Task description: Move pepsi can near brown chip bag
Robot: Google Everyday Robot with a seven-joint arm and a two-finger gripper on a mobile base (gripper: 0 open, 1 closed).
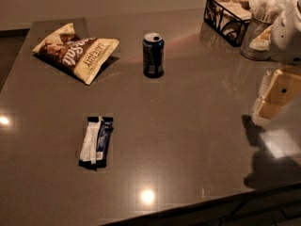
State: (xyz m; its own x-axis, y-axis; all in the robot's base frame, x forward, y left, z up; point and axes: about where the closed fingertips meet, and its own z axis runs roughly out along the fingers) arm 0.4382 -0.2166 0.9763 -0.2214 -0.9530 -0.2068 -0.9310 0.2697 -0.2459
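Note:
The pepsi can (153,54) is a dark navy can with a silver top, standing upright at the back middle of the grey table (188,140). The brown chip bag (75,52) lies flat at the back left, a short gap to the left of the can. It is brown and cream with large white lettering. My gripper (273,98), cream-coloured under a white arm, hangs over the right side of the table. It is well to the right of the can and holds nothing that I can see.
Two flat wrapped bars, one white and one dark blue, lie side by side front left of centre. A black wire basket (226,13) and a glass cup with napkins (257,32) stand at the back right. The table's front edge runs along the bottom right.

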